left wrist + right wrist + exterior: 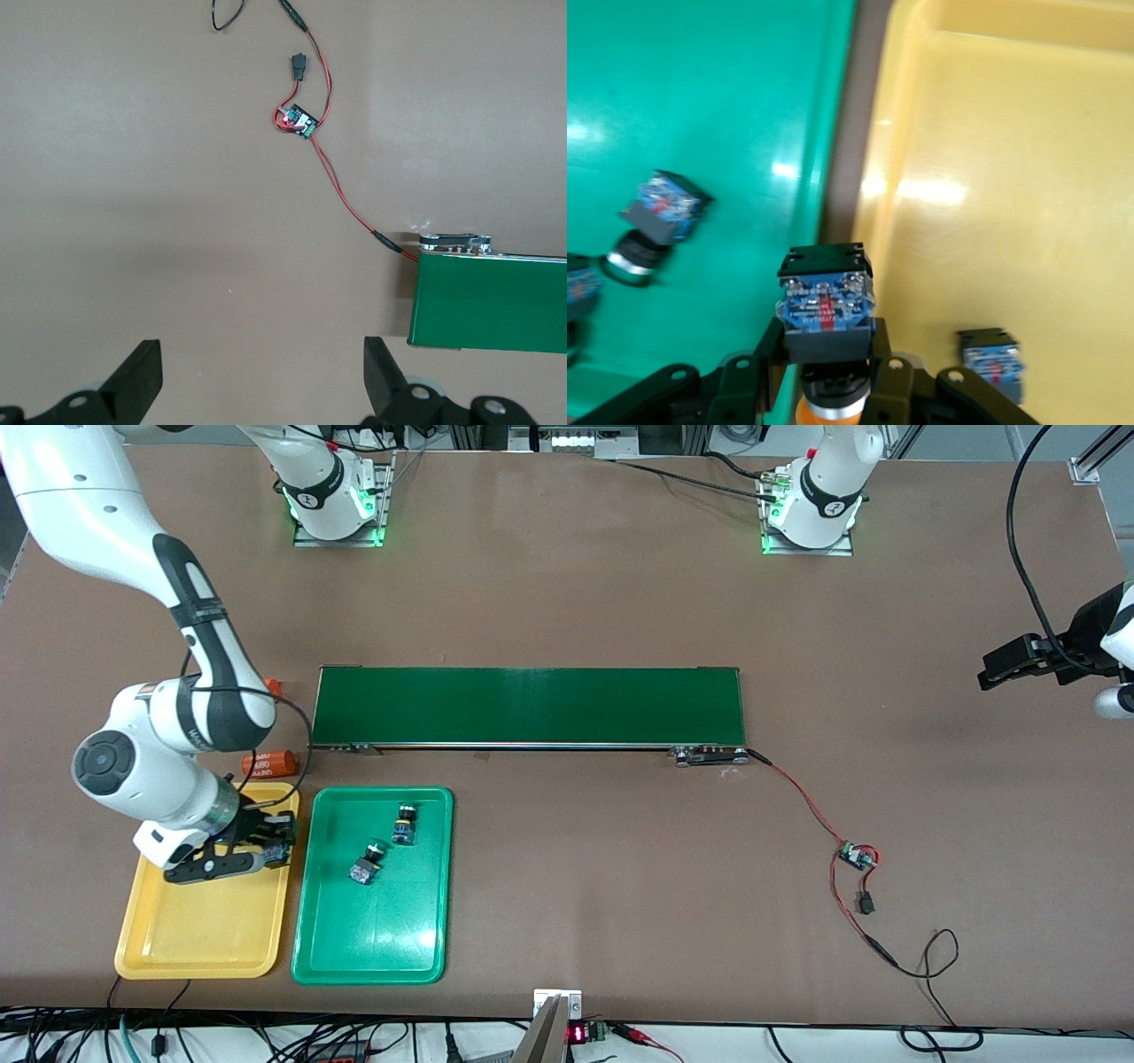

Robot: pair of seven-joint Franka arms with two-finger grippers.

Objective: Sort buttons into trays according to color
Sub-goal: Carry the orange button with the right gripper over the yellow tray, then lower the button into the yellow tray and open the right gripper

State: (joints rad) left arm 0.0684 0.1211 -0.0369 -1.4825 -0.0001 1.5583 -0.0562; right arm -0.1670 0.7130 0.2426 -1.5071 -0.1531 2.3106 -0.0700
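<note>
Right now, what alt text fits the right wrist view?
The right gripper holds a yellow-capped button over the gap between the green tray and the yellow tray; one button lies in yellow, two green-capped ones in green.

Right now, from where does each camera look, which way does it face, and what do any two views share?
Front view: high across the table, facing both arm bases; shows the right gripper over the yellow tray, the green tray and the left gripper, waiting.
Left wrist view: on the left wrist, looking down at bare table and the conveyor belt; own jaws open.
Right wrist view: on the right wrist, looking down at both trays; jaws shut on a yellow-capped button.
Shared: front and right wrist views both show two green-capped buttons in the green tray.
</note>
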